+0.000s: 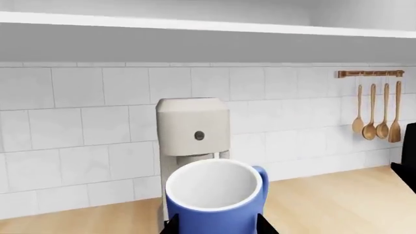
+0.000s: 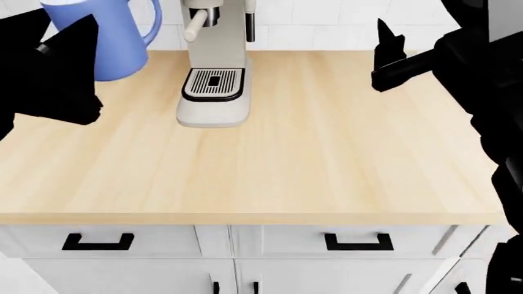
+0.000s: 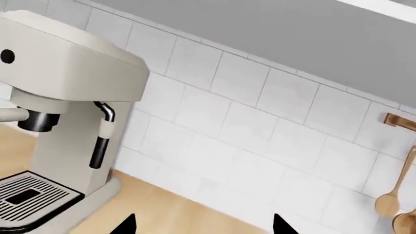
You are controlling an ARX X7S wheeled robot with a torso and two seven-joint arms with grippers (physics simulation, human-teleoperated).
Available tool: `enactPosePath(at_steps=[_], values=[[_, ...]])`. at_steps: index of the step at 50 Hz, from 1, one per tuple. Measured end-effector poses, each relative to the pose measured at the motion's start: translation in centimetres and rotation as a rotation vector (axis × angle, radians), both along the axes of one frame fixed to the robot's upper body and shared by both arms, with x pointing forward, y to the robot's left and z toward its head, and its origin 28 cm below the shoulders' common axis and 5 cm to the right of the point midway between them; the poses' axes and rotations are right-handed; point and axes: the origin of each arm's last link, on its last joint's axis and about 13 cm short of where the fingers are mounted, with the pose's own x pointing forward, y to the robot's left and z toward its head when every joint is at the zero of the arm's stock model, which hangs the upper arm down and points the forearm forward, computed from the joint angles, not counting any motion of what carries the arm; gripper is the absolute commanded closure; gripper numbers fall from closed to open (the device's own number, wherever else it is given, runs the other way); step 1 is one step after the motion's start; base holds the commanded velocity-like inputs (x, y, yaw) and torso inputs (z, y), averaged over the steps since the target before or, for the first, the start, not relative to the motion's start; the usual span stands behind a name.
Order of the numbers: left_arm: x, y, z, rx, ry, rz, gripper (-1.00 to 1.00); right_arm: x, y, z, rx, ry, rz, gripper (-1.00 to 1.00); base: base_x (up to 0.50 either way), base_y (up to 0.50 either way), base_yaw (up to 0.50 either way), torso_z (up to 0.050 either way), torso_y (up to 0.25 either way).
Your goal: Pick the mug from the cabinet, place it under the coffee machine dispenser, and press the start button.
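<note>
My left gripper [image 1: 217,226] is shut on the blue mug [image 1: 215,202], a dark finger on each side of its wall. The mug is upright with a white inside, its handle out to the right. In the head view the mug [image 2: 114,37] hangs above the counter, left of the cream coffee machine [image 2: 214,61]. The machine's dark brew spout [image 3: 38,121], rod handle [image 2: 195,24] and black slotted drip tray [image 2: 213,84] are bare. A round dark button [image 1: 199,135] sits on the machine's front. My right gripper [image 3: 203,226] is open and empty, right of the machine.
The wooden counter [image 2: 327,147] ends at its front edge over white drawers with black handles [image 2: 359,242]. A thin steam wand [image 3: 101,141] hangs on the machine's side. Wooden spoons [image 1: 377,114] hang on the tiled wall. A cabinet underside [image 1: 208,44] runs overhead.
</note>
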Motion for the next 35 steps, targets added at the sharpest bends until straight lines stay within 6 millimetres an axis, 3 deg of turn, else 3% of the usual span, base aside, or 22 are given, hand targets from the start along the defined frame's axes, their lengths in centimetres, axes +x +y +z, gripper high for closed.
enactPosePath(at_steps=[11, 19, 35], values=[[1.9, 0.2, -2.4, -0.055, 0.005, 0.003, 1.00, -1.9, 0.1, -1.1, 0.039, -0.032, 0.050, -1.00, 0.00, 0.00, 0.00, 0.000, 0.000], [2.2, 0.5, -4.1, -0.071, 0.035, 0.024, 1.00, -1.7, 0.5, -1.7, 0.054, -0.044, 0.072, -1.00, 0.00, 0.00, 0.00, 0.000, 0.000], [4.9, -0.1, -9.3, -0.043, 0.123, 0.054, 1.00, -1.0, 0.8, -2.0, 0.078, -0.061, 0.095, -1.00, 0.00, 0.00, 0.00, 0.000, 0.000]])
